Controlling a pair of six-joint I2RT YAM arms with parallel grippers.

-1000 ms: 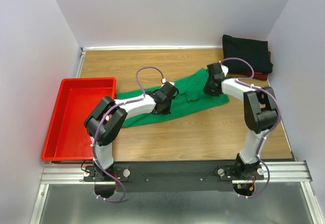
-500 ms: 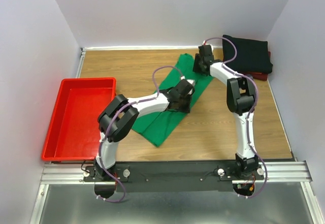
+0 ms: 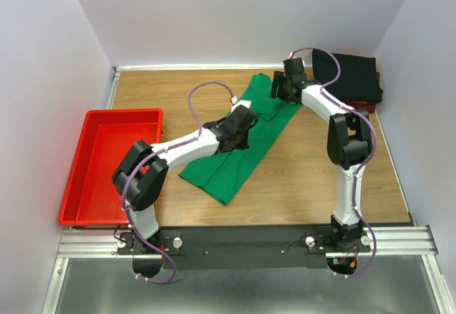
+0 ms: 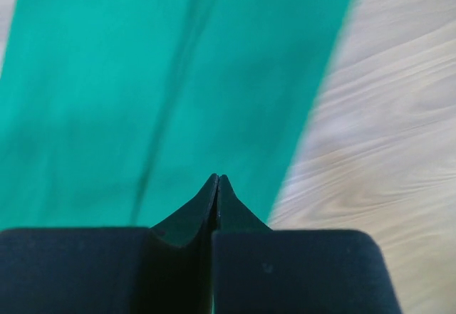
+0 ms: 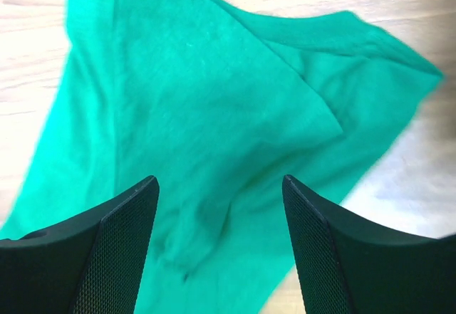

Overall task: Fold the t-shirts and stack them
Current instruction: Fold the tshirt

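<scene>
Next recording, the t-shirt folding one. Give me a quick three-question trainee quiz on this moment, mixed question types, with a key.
1. True or false: the right tool stands open above the green t-shirt.
2. Where does the black t-shirt lie?
A. at the near edge, by the arm bases
B. folded, at the far right corner of the table
C. under the green t-shirt
3. Fill in: the tool whose fingertips are pressed together is the ___ one.

Key: 1 true; 2 B; 3 left, the left tool.
</scene>
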